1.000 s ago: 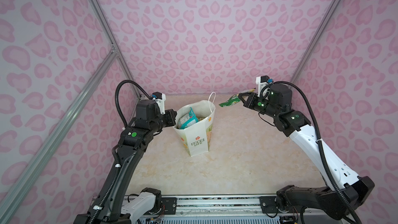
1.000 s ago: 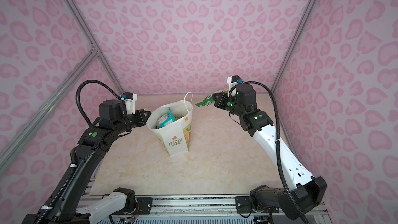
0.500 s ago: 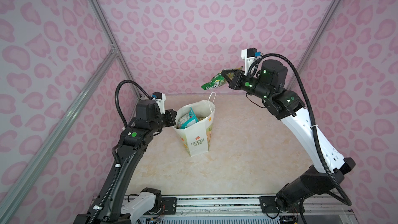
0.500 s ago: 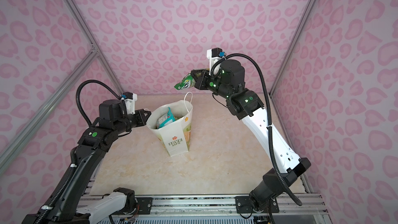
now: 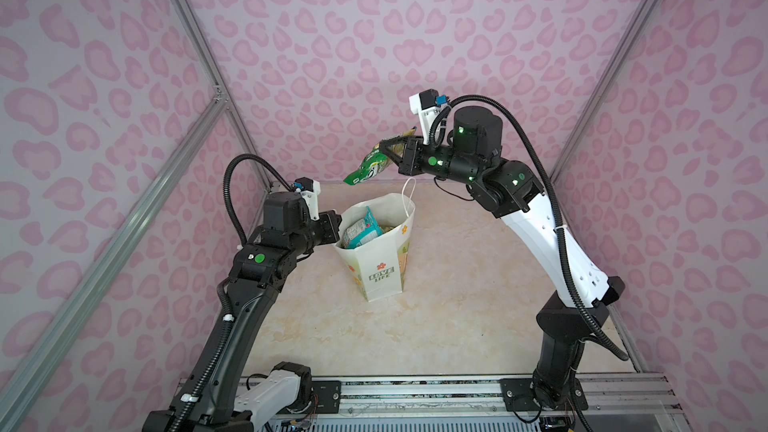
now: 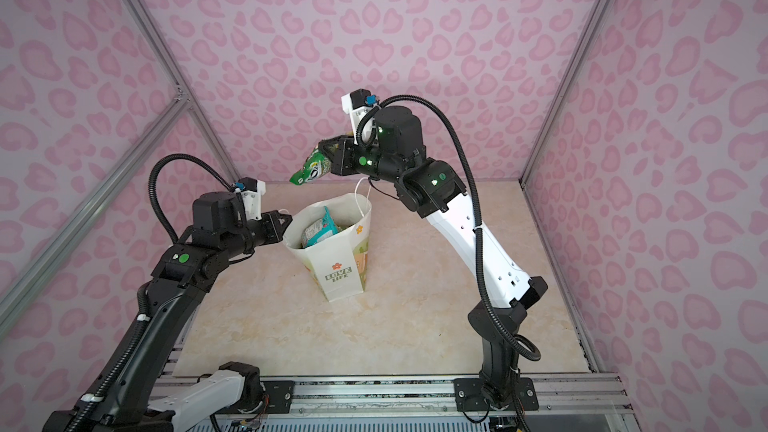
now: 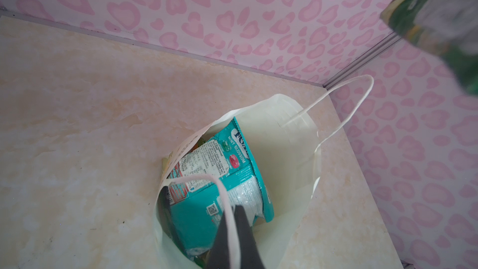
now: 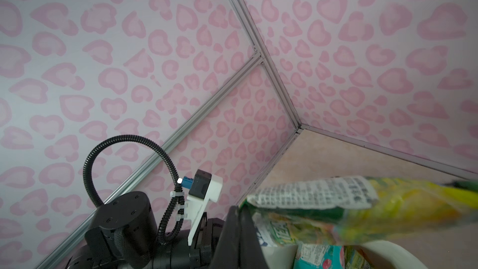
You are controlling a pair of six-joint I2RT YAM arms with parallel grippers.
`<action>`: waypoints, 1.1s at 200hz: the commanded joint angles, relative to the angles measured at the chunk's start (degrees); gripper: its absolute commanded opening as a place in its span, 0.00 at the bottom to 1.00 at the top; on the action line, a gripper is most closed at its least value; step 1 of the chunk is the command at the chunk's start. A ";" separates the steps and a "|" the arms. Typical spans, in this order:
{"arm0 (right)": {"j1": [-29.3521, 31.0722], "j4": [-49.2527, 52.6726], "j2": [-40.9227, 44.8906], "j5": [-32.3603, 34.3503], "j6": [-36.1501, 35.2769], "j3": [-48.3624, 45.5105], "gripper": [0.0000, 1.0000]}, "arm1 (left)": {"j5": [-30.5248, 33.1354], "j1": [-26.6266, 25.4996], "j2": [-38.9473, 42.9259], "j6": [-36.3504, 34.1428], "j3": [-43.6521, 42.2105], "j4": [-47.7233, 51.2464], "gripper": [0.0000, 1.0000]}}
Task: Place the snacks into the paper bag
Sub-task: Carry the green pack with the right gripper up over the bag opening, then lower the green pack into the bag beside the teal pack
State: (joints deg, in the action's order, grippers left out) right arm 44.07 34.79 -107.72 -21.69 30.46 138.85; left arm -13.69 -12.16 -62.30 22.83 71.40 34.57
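Your counter (image 5: 449, 297) is a pale beige slab with faint marbled veining. It is boxed in on three sides by lilac walls (image 5: 374, 35) printed with pink heart-like blotches. Aluminium struts (image 5: 195, 47) run up the corners, and one more slants across the left wall. Along the front edge, a metal rail (image 5: 415, 396) carries the bases of both arms.

The paper bag (image 5: 380, 257) (image 6: 338, 261) stands upright near the middle of the counter with its mouth open. A teal packet (image 5: 360, 232) (image 7: 219, 177) leans inside, and other wrappers show only as slivers beneath it.

Your left gripper (image 5: 336, 227) (image 6: 284, 222) sits at the bag's left rim. The left wrist view shows it pinched closed on the near cord handle (image 7: 225, 203). The far handle (image 5: 409, 195) stands up in a loop.

Your right gripper (image 5: 388, 150) (image 6: 328, 152) is raised over the back of the counter, clamped tight on one end of a green packet (image 5: 369, 167) (image 6: 311, 169). That packet hangs tilted in the air, its free end lowest, above the bag's back rim and clear of it. In the right wrist view its yellow-green printed face (image 8: 362, 216) fills the foreground, with the bag's mouth (image 8: 388, 251) just below.
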 commanded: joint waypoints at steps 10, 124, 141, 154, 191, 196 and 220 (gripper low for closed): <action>0.72 -1.21 -0.15 -0.80 -0.85 -3.77 0.00 | -0.72 0.03 -0.10 -0.33 -0.12 -1.82 0.04; 0.39 -3.56 4.89 0.10 -1.31 -24.26 0.00 | -0.64 -0.01 0.05 -0.40 -0.12 -1.71 0.04; 0.34 -4.31 4.74 -0.26 -0.68 -26.26 0.00 | -0.20 0.01 0.24 -0.45 -0.12 -1.78 0.04; 0.39 -4.62 4.32 -0.97 0.02 -27.14 0.00 | -0.27 -0.02 0.12 -0.46 -0.11 -1.78 0.04; 1.16 -6.17 3.67 -1.55 1.05 -29.76 0.00 | -0.52 0.03 -0.01 -0.37 -0.12 -1.77 0.04; 1.36 -5.89 3.15 -1.96 0.98 -29.34 0.00 | -0.54 -0.01 -0.01 -0.42 -0.12 -1.78 0.04; 2.28 -2.57 0.15 -2.21 -0.32 -24.04 0.00 | -0.71 0.04 -0.16 -0.41 -0.12 -1.83 0.04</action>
State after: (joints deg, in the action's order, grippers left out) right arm 45.69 31.44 -105.41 -22.74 30.98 111.39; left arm -13.74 -12.16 -62.33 22.83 71.40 34.57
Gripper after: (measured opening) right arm 0.049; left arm 0.055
